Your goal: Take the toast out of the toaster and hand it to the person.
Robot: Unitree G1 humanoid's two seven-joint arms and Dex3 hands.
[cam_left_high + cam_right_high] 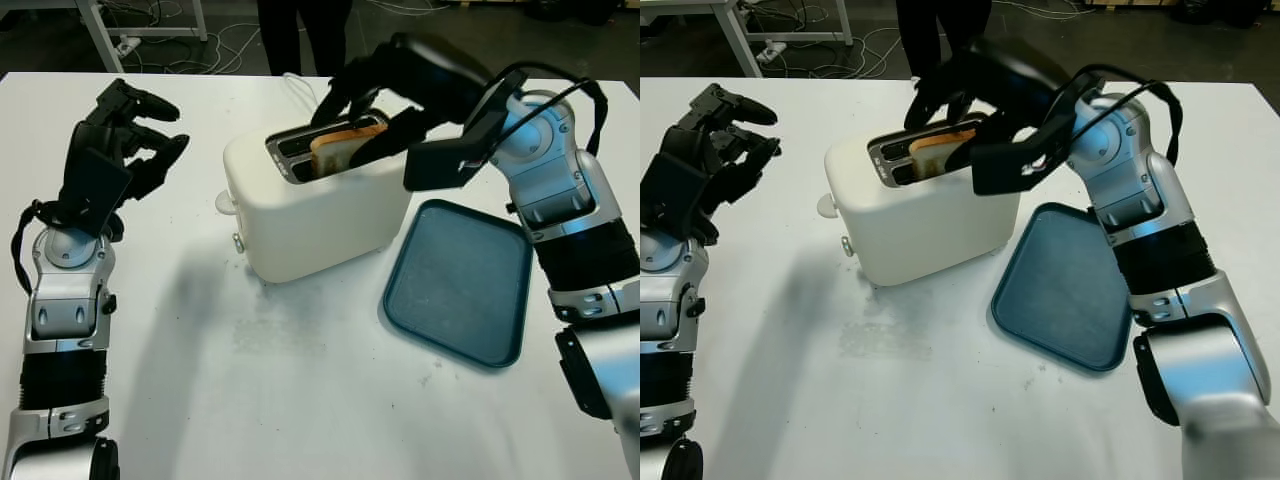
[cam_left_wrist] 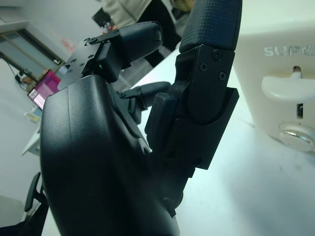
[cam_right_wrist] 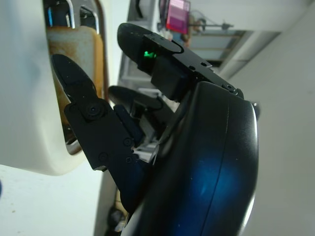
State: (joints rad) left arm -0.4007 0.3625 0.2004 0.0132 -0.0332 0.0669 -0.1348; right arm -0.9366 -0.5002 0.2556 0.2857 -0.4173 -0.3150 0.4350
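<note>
While the right hand [image 1: 365, 105] straddles the toast [image 1: 345, 146] in the toaster [image 1: 310, 200] slot (grip unclear), the open left hand [image 1: 120, 140] hovers beside raised lettering "sup…".

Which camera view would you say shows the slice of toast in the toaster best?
The left eye view: the toast stands up from the toaster slot, the right hand around it. The right eye view shows it more covered; the right wrist view, one browned face.

a dark teal tray [image 1: 470, 290] lies flat on the white table [image 1: 300, 400]. cables [image 1: 225, 45] trail across the dark floor beyond the table's far edge.
</note>
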